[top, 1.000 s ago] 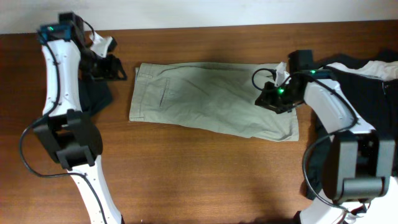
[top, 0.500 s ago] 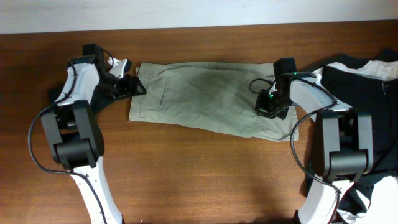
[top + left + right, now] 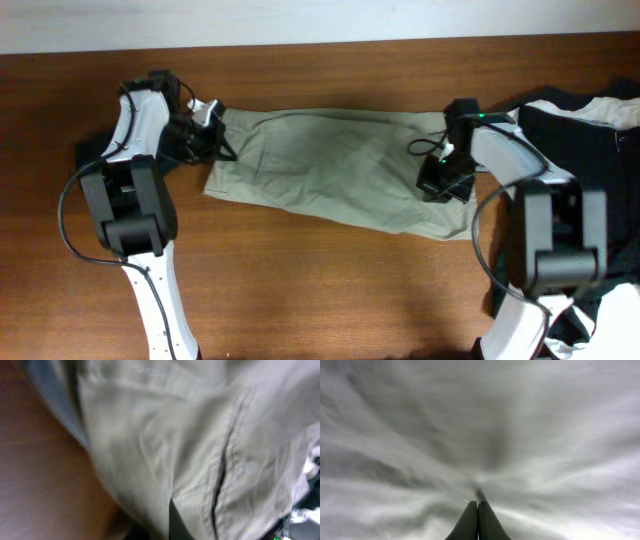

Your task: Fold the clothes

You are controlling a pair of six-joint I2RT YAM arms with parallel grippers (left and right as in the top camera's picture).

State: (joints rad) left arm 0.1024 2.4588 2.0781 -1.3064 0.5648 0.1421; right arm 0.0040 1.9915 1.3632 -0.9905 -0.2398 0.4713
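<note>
Across the middle of the desk point(image 3: 320, 290), your khaki shorts point(image 3: 330, 165) lie long axis left-to-right, one claw at each end: the right claw point(image 3: 440, 182) is pinched shut on cloth, while the left claw point(image 3: 210, 138) meets the left end, grip unreadable.

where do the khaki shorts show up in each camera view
Overhead: khaki shorts spread across the middle, between both arms.
Left wrist: shorts fill most of the frame, close up and blurred.
Right wrist: shorts fill the whole frame.
Shared landmark: brown table, seen overhead and at the left wrist's left edge only.
</note>
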